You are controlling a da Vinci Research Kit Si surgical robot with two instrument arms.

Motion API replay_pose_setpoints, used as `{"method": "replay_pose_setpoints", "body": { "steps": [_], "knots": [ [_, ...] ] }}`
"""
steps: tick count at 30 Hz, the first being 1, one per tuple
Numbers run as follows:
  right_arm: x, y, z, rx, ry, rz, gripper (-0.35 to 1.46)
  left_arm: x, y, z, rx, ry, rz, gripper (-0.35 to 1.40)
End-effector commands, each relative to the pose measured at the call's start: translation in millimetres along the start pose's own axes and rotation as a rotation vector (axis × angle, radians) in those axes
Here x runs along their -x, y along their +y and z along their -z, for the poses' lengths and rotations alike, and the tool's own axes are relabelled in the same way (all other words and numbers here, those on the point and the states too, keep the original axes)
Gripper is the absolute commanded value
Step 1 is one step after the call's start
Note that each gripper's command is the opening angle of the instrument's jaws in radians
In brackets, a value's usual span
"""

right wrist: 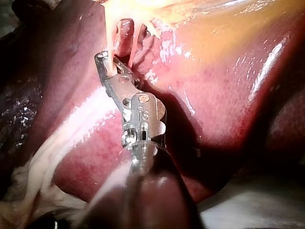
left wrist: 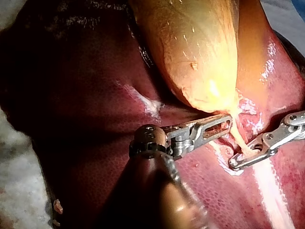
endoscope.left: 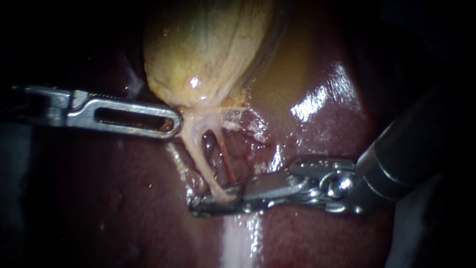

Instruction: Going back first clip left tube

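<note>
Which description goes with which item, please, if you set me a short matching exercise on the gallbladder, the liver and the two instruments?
Column one:
1. gallbladder
2. liver
3. left instrument
4. right instrument

Column two:
A. dark red and glistening
B. tip at the lower end of the pale tube
C. yellowish and rounded
D. tip against the tissue at the gallbladder's neck

Pairs: 1-C, 2-A, 3-D, 4-B.
</note>
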Motion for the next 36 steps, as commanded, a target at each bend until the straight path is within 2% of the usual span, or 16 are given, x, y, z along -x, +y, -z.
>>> {"method": "replay_pose_setpoints", "body": {
  "steps": [1,11,12,14,15,17,22,27,36],
  "knots": [
    [0.0,0.0,0.0,-0.001,-0.001,0.0,-0.35,0.0,0.0,0.0,0.0,0.0,0.0,-0.35],
    [0.0,-0.4,-0.1,-0.013,-0.007,0.0,-0.35,0.0,0.0,0.0,0.0,0.0,0.0,-0.35],
    [-0.1,-0.5,-0.2,-0.014,-0.011,0.0,-0.2,0.0,0.0,0.0,0.0,0.0,0.0,-0.35],
    [-0.2,-0.7,-0.5,-0.025,0.005,0.125,0.15,0.0,0.0,0.0,0.0,0.0,0.0,-0.35],
    [-0.4,-0.6,-0.8,-0.028,0.017,0.142,0.3,0.0,0.0,0.0,0.0,0.0,0.0,-0.35],
    [-0.8,-0.4,-1.4,-0.033,0.03,0.223,0.43,0.0,0.0,0.0,0.0,0.0,0.0,-0.35],
    [-1.2,-0.1,-1.9,0.003,0.04,0.322,0.49,0.0,0.0,0.1,0.0,0.0,0.0,-0.35],
    [-1.8,-0.1,-1.4,0.004,0.04,0.37,0.49,0.0,0.0,0.1,0.0,0.0,0.0,-0.35],
    [-2.1,-0.1,-0.5,0.009,0.042,0.39,0.49,0.0,0.0,0.1,0.0,0.0,0.0,-0.35]
  ]
}}
